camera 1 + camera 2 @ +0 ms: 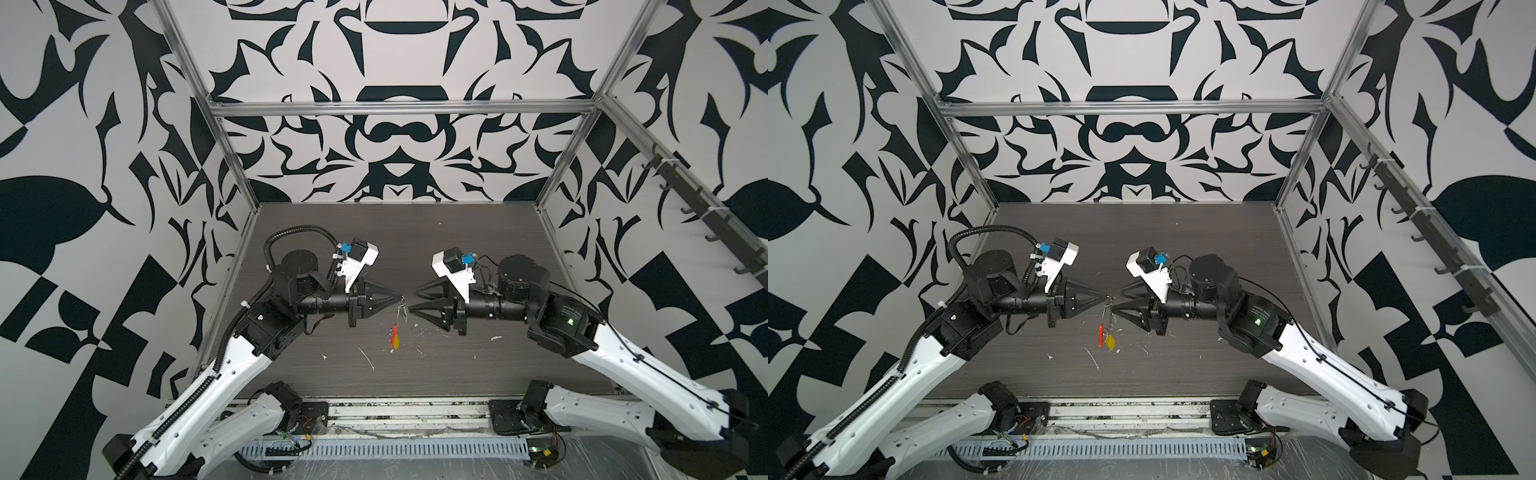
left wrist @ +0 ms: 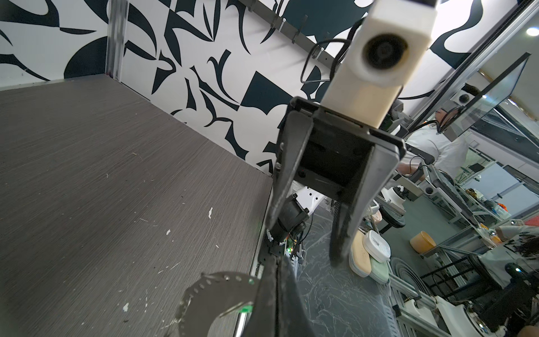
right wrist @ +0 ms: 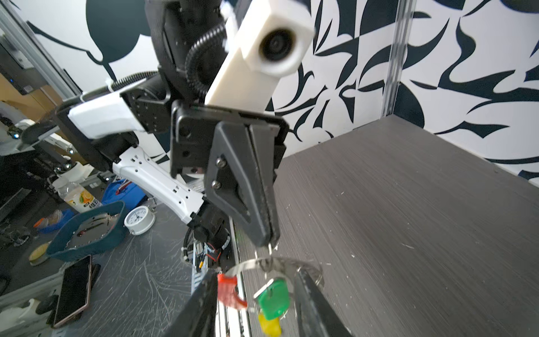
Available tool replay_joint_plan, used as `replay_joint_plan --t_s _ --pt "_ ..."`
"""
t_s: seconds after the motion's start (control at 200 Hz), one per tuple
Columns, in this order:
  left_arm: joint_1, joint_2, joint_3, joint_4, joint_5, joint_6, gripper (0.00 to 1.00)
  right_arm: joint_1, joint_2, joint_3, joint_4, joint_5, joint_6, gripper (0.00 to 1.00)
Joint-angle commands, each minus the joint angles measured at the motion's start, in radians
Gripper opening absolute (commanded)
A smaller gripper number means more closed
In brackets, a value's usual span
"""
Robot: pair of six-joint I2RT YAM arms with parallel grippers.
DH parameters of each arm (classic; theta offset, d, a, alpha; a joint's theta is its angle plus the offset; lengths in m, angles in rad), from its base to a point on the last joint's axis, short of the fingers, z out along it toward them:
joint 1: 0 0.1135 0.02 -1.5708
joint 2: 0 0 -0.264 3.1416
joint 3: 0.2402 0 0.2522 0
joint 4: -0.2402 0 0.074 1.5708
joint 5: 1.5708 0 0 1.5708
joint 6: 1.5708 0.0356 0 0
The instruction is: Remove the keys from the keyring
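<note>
My left gripper is shut on the keyring, pinching its thin wire at the fingertips above the table. From the ring hang the pale perforated strip with its red end, the green key and the yellow key. In both top views the bunch dangles below the tips, red end and yellow key lowest. My right gripper is open, facing the left one, and its two fingers straddle the hanging keys without gripping them. The right gripper sits tip to tip with the left.
The dark wood-grain table carries small white flecks and scratches. Patterned walls and aluminium frame posts enclose it on three sides. A slotted rail runs along the front edge between the arm bases.
</note>
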Motion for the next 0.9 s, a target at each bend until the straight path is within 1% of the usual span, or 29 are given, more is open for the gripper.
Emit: replay_joint_plan --t_s 0.0,0.12,0.215,0.325,0.56,0.67,0.855,0.895 --pt "-0.003 -0.008 0.019 0.009 0.010 0.016 0.00 -0.043 0.027 -0.019 0.165 -0.123 0.096 0.46" --pt "-0.003 -0.019 0.009 0.018 -0.016 0.015 0.00 -0.052 0.051 -0.031 0.202 -0.187 0.134 0.44" --pt "-0.003 -0.032 -0.007 0.044 -0.031 0.003 0.00 -0.053 0.069 -0.033 0.204 -0.215 0.149 0.42" --pt "-0.003 -0.038 -0.012 0.053 -0.046 0.003 0.00 -0.052 0.069 -0.052 0.220 -0.219 0.164 0.36" --pt "-0.003 -0.036 -0.012 0.059 -0.059 0.002 0.00 -0.053 0.069 -0.080 0.255 -0.243 0.187 0.26" --pt "-0.002 -0.035 -0.010 0.058 -0.060 0.001 0.00 -0.055 0.075 -0.080 0.257 -0.248 0.192 0.20" --pt "-0.003 -0.027 -0.009 0.057 -0.057 -0.004 0.00 -0.061 0.077 -0.068 0.238 -0.243 0.196 0.00" --pt "-0.002 -0.026 -0.007 0.054 -0.057 -0.006 0.00 -0.062 0.076 -0.060 0.217 -0.235 0.192 0.00"
